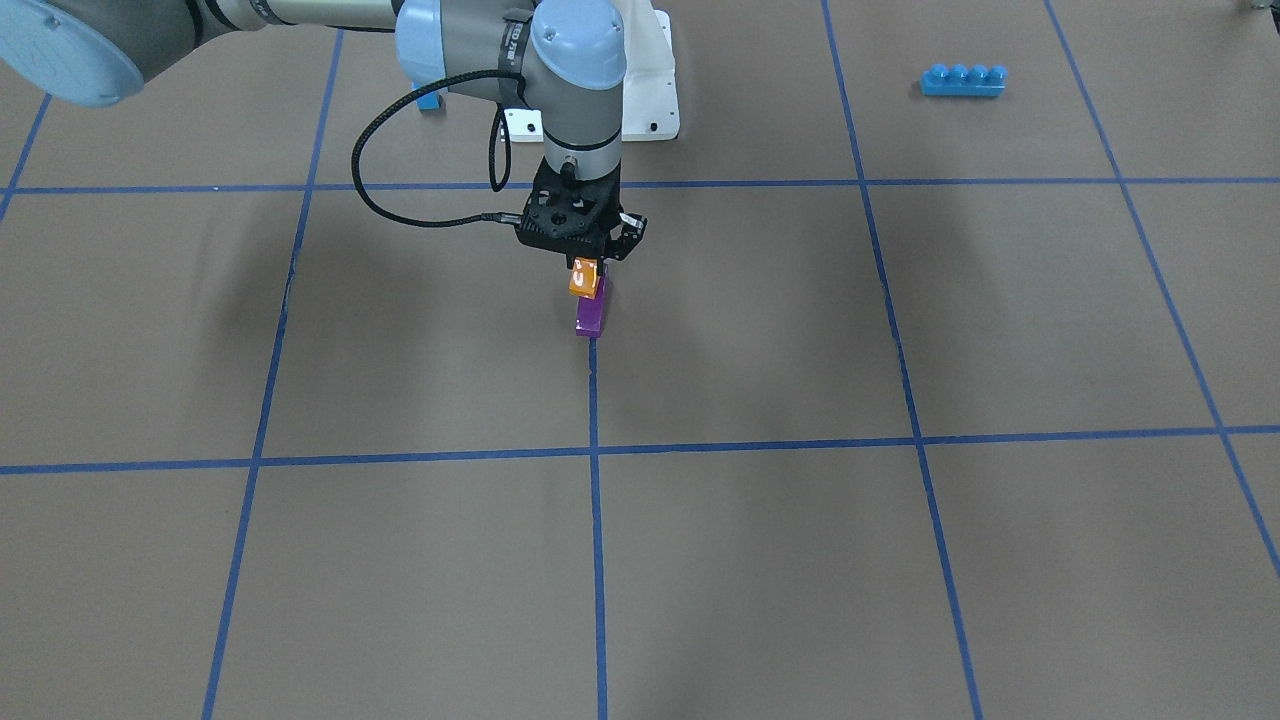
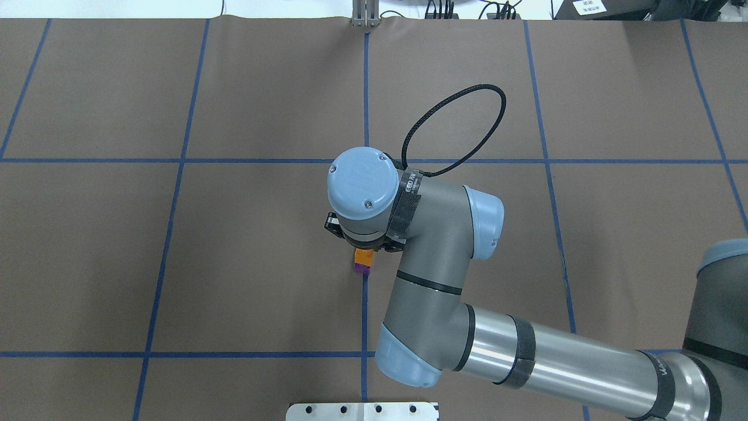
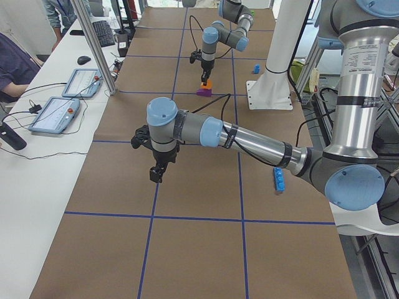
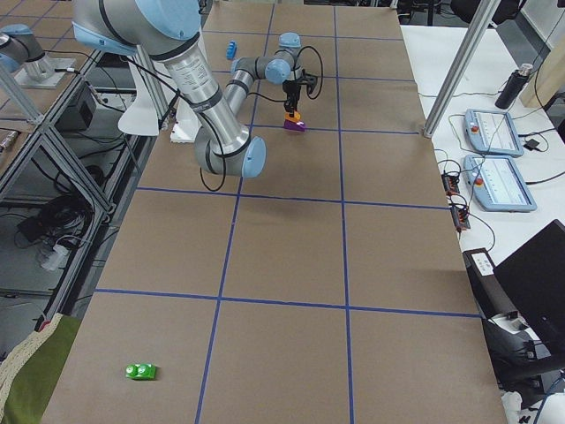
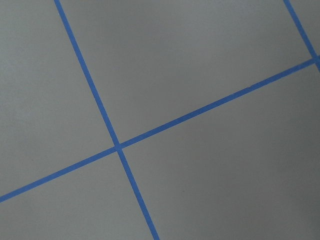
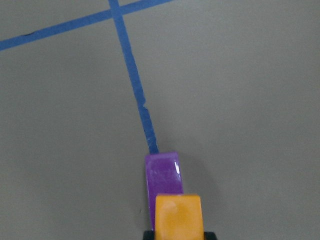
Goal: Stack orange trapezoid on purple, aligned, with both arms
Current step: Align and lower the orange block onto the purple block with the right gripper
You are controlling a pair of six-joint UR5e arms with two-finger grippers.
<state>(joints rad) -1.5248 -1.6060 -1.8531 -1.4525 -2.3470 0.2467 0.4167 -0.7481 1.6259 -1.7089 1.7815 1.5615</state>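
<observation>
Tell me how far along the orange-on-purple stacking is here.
Done: the orange trapezoid is picked up, shut in the right end effector. In hand: it is poised over one end of the purple block, which lies on the table; whether they touch I cannot tell. Left: seat it aligned and release. The left end effector hangs over bare table, away from both.

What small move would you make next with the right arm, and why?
Probably lower the right gripper straight down, kept shut, to press the orange trapezoid onto the purple block. The right wrist view shows the orange piece gripped over the purple block's near end, roughly in line with it, but I cannot tell whether it is seated. The left gripper hangs far away.
</observation>
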